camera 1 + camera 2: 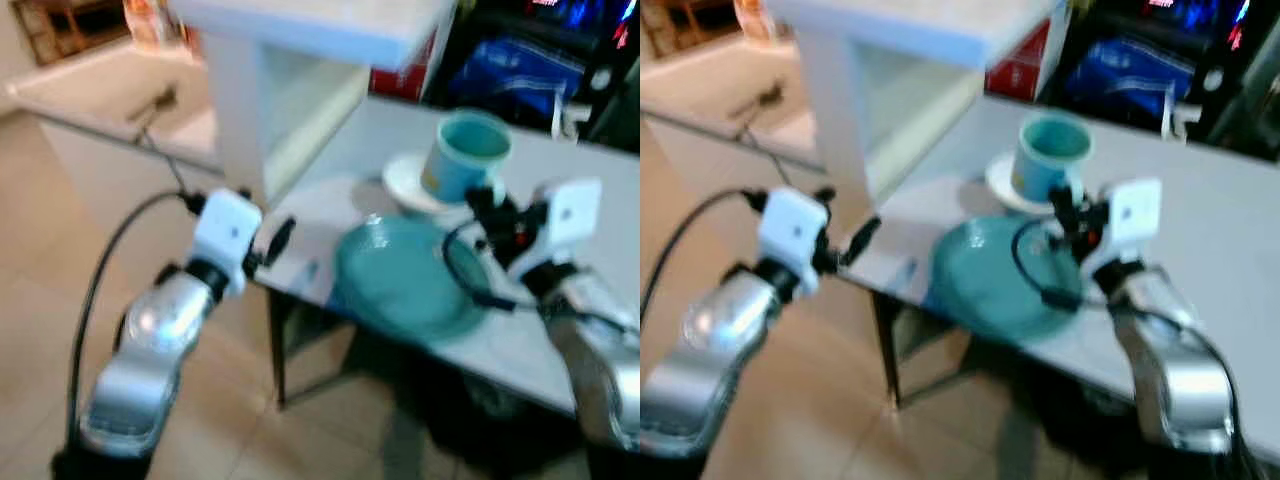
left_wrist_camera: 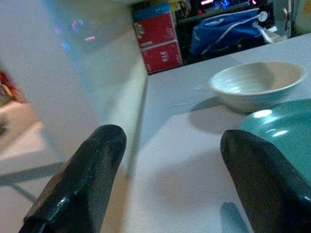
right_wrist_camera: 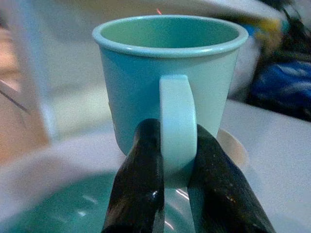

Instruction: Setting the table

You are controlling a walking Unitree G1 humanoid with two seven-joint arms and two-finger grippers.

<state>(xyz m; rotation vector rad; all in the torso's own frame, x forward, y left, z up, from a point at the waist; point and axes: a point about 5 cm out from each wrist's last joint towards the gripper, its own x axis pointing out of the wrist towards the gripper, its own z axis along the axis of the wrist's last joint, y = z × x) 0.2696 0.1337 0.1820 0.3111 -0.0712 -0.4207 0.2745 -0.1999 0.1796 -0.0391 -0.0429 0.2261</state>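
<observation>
Silver arms fill our foreground. Beyond them we note the white desk (image 1: 600,200), then the teal plate (image 1: 400,275) near its front edge. A white bowl (image 2: 255,85) sits just behind the plate. We log the teal mug (image 3: 167,73) held beside the bowl, the right claw (image 3: 177,167) clamped on its handle. The left claw (image 2: 170,174) hovers at the desk's edge, fingers spread, holding nothing.

The mug (image 3: 167,82) is light teal, the plate (image 1: 405,275) deeper teal, the bowl (image 2: 257,85) cream-white, the table (image 1: 1220,250) pale grey, the boxes (image 2: 156,41) red.
</observation>
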